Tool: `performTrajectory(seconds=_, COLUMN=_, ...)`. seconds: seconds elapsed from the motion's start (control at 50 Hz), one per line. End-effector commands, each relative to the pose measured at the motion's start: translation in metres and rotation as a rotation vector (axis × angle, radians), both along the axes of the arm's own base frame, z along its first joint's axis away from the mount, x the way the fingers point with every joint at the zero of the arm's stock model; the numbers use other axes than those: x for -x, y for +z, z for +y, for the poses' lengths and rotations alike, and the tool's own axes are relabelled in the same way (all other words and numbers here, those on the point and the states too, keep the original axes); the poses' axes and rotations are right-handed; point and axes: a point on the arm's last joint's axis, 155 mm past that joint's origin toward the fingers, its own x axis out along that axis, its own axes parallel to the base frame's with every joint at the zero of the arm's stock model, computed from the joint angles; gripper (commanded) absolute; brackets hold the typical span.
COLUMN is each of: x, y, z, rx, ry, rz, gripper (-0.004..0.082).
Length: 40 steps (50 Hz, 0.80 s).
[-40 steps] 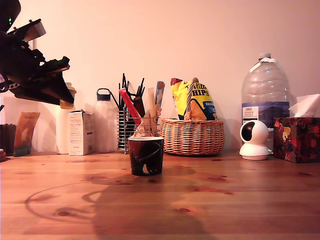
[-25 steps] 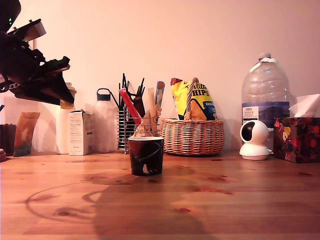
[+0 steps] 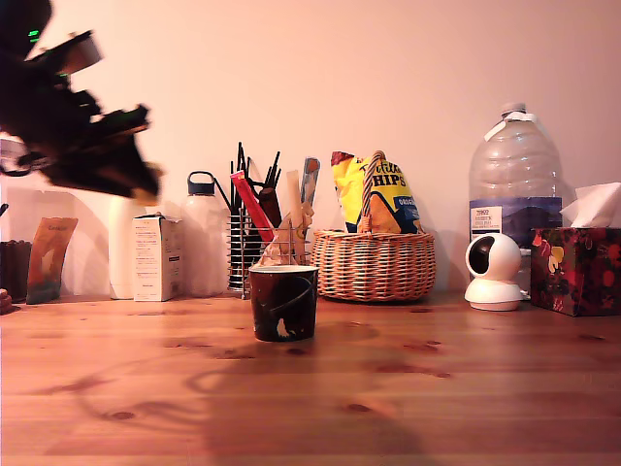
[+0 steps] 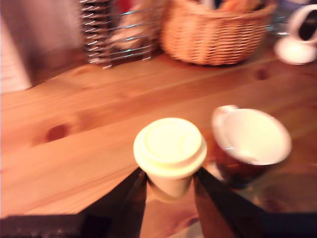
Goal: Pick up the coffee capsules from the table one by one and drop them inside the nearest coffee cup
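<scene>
Gripping a cream coffee capsule (image 4: 170,148), the pincer (image 4: 168,186) had swung from its earlier perch toward the coffee cup (image 4: 251,144) just beside it, nearing the drop.

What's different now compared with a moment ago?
The arm swung toward the exterior view's right, closer to the cup, and is motion-blurred. Its tool grips a pale capsule. The cup, basket and bottles stayed put.
</scene>
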Motion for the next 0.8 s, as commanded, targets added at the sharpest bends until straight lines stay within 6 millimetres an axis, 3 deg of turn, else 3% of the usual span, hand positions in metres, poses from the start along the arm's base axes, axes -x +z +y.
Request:
performTrajectory(seconds=0.0, x=0.005, y=0.005, z=-0.010, rx=0.006, ry=-0.021, rz=-0.020, gripper=0.0198)
performTrajectory(seconds=0.3, x=0.020, y=0.012, z=-0.051, rx=0.019, ry=-0.115, rz=-0.047, gripper=0.0198)
performTrajectory(seconds=0.78, x=0.041, y=0.011, z=-0.089, rx=0.015, ry=-0.199, rz=-0.041, gripper=0.0198)
